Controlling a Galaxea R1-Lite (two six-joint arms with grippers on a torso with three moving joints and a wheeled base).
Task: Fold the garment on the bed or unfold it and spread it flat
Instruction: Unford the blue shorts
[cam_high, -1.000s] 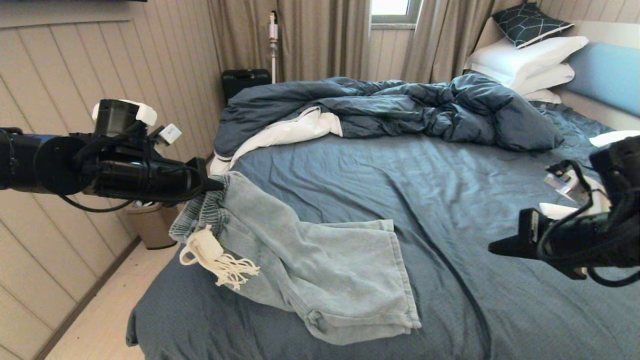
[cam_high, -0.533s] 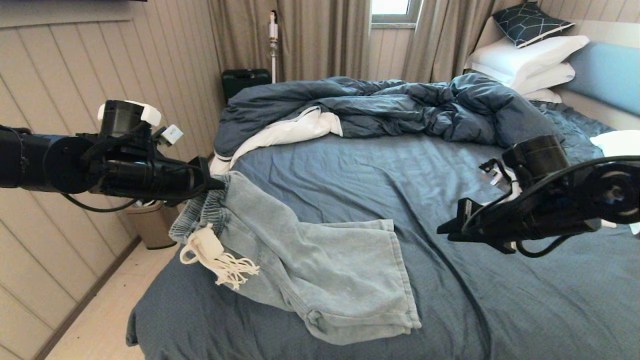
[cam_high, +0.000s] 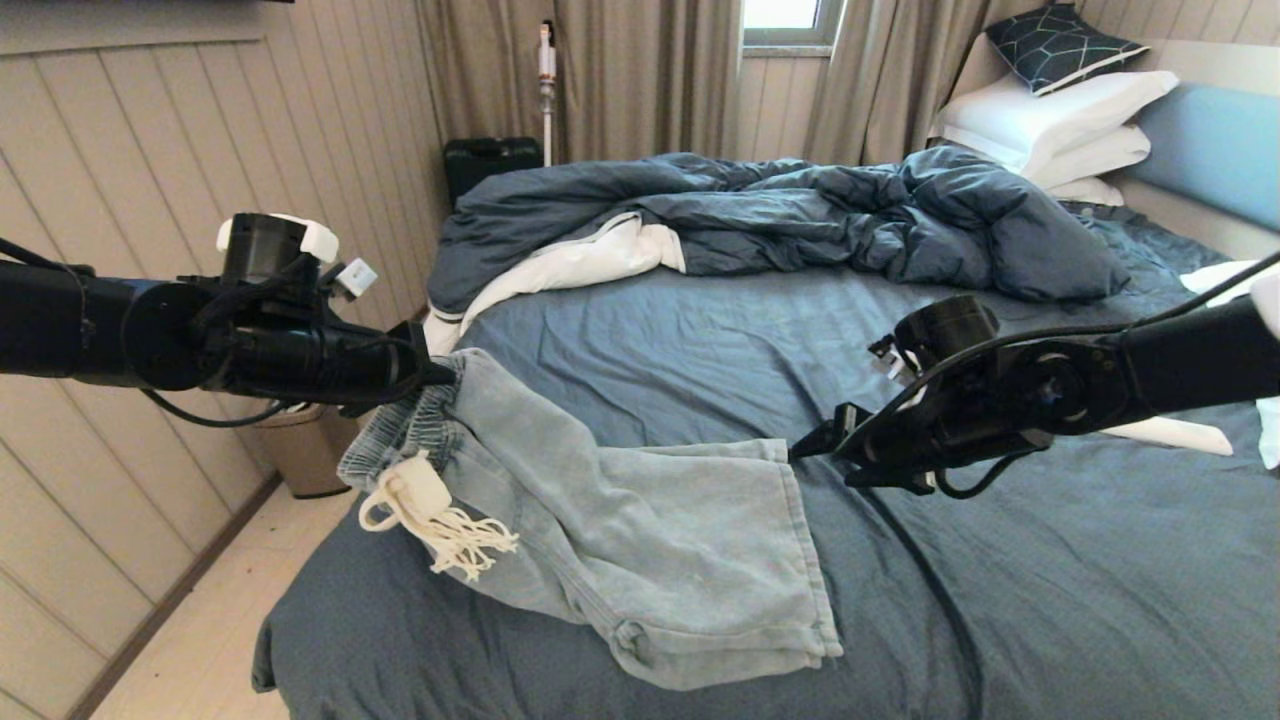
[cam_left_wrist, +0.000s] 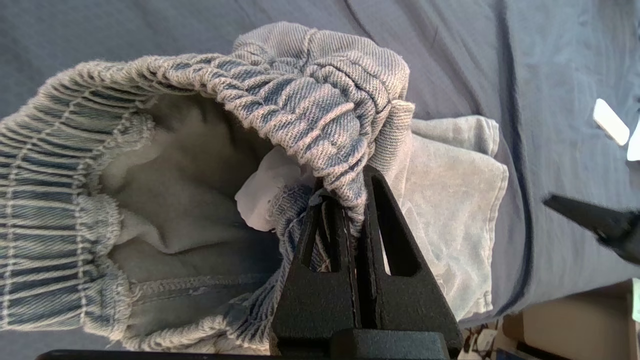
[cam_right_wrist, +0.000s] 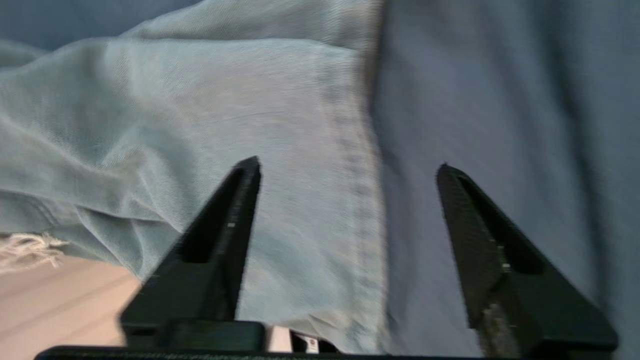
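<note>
Shorts (cam_high: 640, 540) pinched at the waistband on the bed (cam_high: 1050, 600), second gripper spread wide over a leg hem.

The left gripper (cam_high: 440, 372) has its black wedge-shaped fingers clamped tight on the gathered, ribbed elastic waistband (cam_left_wrist: 320, 115), lifting that end off the slate-blue sheet near the bed's left edge; the pale fleecy lining shows inside the opening. The rest of the washed-blue twill shorts slopes down and lies rumpled on the sheet, wide legs reaching toward the foot corner, with the thick white frayed drawstring (cam_high: 430, 510) dangling from the waist. The right gripper (cam_high: 815, 450) hangs just beside the far leg's stitched hem (cam_right_wrist: 360, 165), its tapered fingers apart and holding nothing, straddling hem and sheet. A rumpled dark duvet (cam_high: 780, 220) is heaped behind.
</note>
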